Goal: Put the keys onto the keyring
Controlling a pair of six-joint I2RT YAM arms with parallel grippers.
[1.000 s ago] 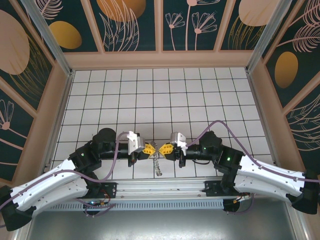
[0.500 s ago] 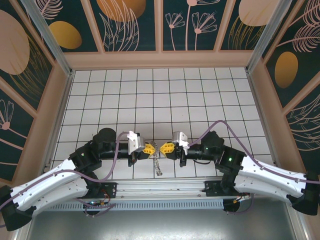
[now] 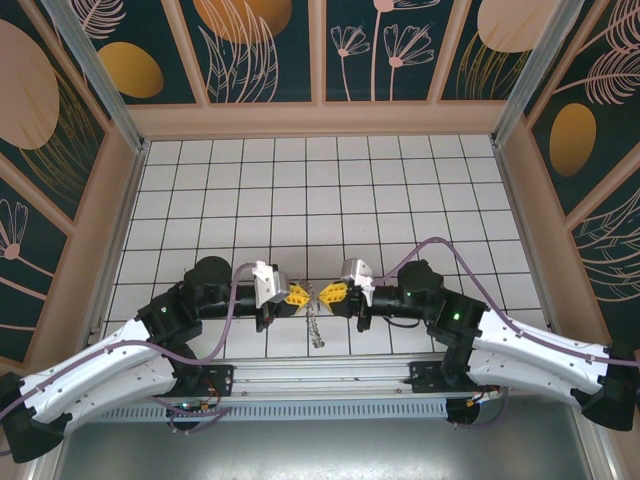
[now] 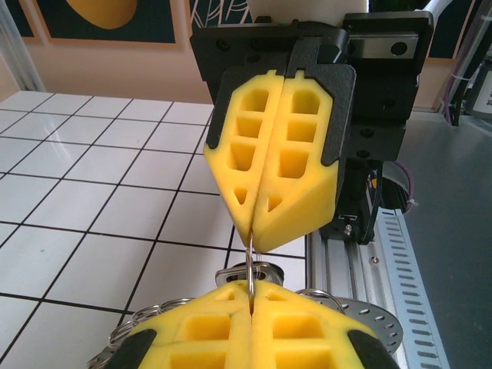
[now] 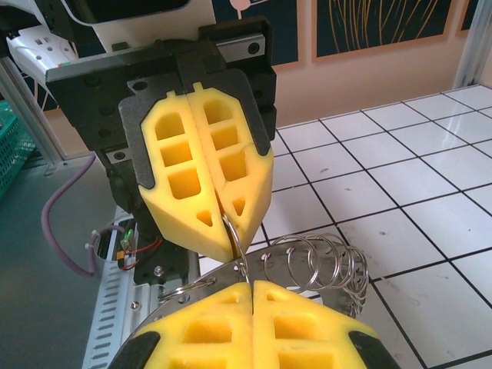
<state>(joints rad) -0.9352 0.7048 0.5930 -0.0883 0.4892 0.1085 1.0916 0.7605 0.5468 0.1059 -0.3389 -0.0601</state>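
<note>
- left gripper (image 3: 300, 298): yellow fingers (image 4: 207, 330) pressed flat together; a thin wire of the keyring (image 3: 318, 328) is pinched in their seam
- right gripper (image 3: 333, 296): fingers (image 5: 300, 330) likewise closed on each other, clamped on the same wire; its tip faces the left gripper's tip, just apart
- keyring: bridges the short gap between the two tips; its small metal loops (image 5: 347, 266) fan out just beside the right gripper's fingers; the rest dangles below both tips
- white tiled table (image 3: 300, 200) lies under both grippers; a metal rail (image 3: 320, 378) runs in front of them
</note>
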